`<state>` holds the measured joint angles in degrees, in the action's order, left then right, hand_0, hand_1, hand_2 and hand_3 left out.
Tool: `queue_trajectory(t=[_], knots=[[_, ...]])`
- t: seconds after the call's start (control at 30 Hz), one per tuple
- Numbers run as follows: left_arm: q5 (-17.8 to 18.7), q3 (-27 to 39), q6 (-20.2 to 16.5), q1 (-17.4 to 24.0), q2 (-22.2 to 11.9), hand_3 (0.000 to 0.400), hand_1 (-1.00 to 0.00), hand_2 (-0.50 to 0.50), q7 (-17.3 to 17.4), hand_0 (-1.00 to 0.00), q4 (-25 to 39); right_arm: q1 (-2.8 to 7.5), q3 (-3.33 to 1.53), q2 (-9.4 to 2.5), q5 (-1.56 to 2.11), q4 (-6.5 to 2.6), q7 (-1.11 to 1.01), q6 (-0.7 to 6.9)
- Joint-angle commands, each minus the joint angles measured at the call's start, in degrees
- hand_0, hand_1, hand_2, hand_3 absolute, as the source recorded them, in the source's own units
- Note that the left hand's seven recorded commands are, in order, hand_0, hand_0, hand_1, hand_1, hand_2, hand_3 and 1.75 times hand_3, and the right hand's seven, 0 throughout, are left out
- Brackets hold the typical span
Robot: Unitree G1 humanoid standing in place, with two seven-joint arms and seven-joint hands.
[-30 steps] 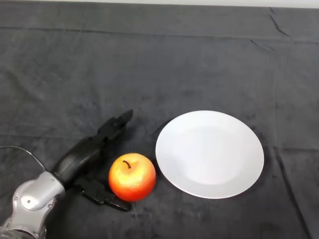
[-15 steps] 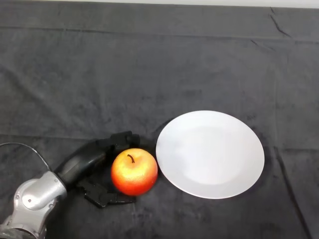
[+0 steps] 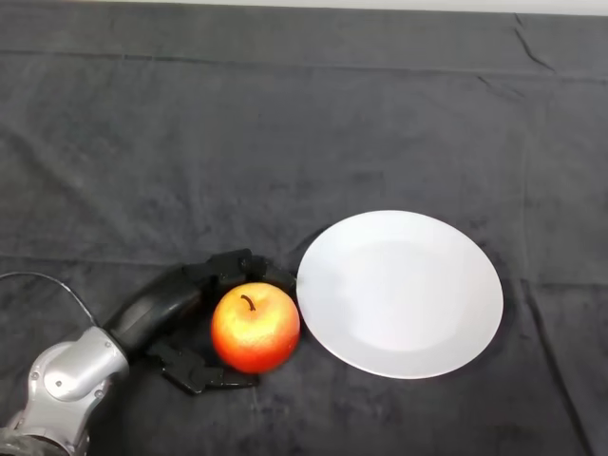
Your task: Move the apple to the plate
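A red and yellow apple (image 3: pixel 255 327) with a dark stem sits on the dark cloth, just left of the white plate (image 3: pixel 400 293). My left hand (image 3: pixel 169 304) reaches in from the lower left and wraps the apple's left side. Its fingers (image 3: pixel 231 267) curl round the far side of the apple and the thumb (image 3: pixel 201 371) hooks under the near side. The plate holds nothing, and its left rim lies close to the apple.
The dark cloth (image 3: pixel 285 123) covers the whole table, with a few creases at the far right and along the back.
The fingers, stretched out behind the apple a second ago, have curled round it. The apple has shifted slightly toward the plate.
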<state>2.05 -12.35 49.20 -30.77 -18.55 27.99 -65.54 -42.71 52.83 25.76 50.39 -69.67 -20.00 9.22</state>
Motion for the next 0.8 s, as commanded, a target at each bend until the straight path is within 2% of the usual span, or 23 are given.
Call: queue_trajectory(t=[0.03, 0.43, 0.8], knots=[[-1.28, -1.31, -3.18, 1.20, -0.18, 0.400, -1.00, 0.00, -0.15, -1.00, -2.52, 0.74, 0.70, 1.38, 0.48, -0.06, -0.10, -0.32], [-0.41, -0.37, -1.61, -0.29, 2.31, 0.400, -1.00, 0.00, -7.16, -1.00, 5.52, 0.78, 0.68, 1.33, 0.46, 0.04, -0.07, -0.32], [-0.96, -4.93, -4.56, -3.87, 5.46, 0.400, -1.00, 0.00, -12.80, -1.00, 14.64, 0.84, 0.63, 1.25, 0.44, 0.23, 0.00, -0.30]])
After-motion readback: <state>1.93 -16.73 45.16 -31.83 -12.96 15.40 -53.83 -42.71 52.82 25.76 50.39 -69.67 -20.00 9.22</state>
